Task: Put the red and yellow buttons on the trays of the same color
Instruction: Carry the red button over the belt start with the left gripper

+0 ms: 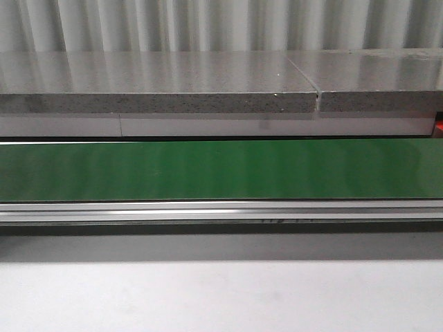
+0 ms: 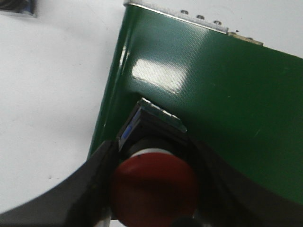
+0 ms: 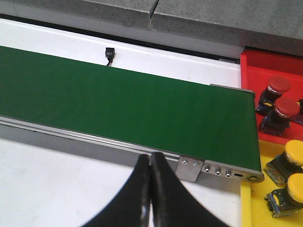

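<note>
My left gripper (image 2: 154, 163) is shut on a red button (image 2: 154, 189): its dark fingers press both sides of the round red cap, and the black base with a blue label points away over the end of the green belt (image 2: 227, 94). My right gripper (image 3: 151, 158) is shut on nothing, above the white table just short of the belt's near rail. Past the belt's end, the red tray (image 3: 265, 64) holds two red buttons (image 3: 278, 85) (image 3: 287, 108). The yellow tray (image 3: 270, 147) beside it holds two yellow buttons (image 3: 296, 152) (image 3: 292, 185). Neither gripper shows in the front view.
The green belt (image 1: 221, 169) runs across the front view with a metal rail (image 1: 221, 211) along its near side. A grey stone ledge (image 1: 159, 86) stands behind it. White table (image 1: 221, 297) lies in front. A small black plug (image 3: 110, 54) sits behind the belt.
</note>
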